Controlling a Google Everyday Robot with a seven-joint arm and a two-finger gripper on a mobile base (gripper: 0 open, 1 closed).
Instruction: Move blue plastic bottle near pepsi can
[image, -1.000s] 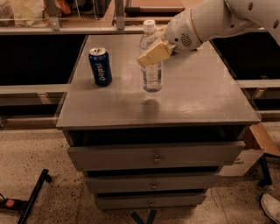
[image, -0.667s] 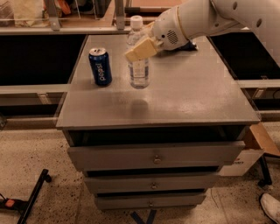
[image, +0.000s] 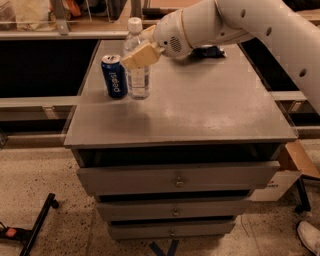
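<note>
The blue plastic bottle was seen upright, its long axis vertical, at the left rear of the bench, just to the right of the pepsi can. Contact between them could not be judged. The bottle was clasped at its upper body by the end effector, which was closed around it from the right, with most of the bottle below the fingers. Whether its base rested on the bench could not be told. One bottle, one can and one end effector were counted.
</note>
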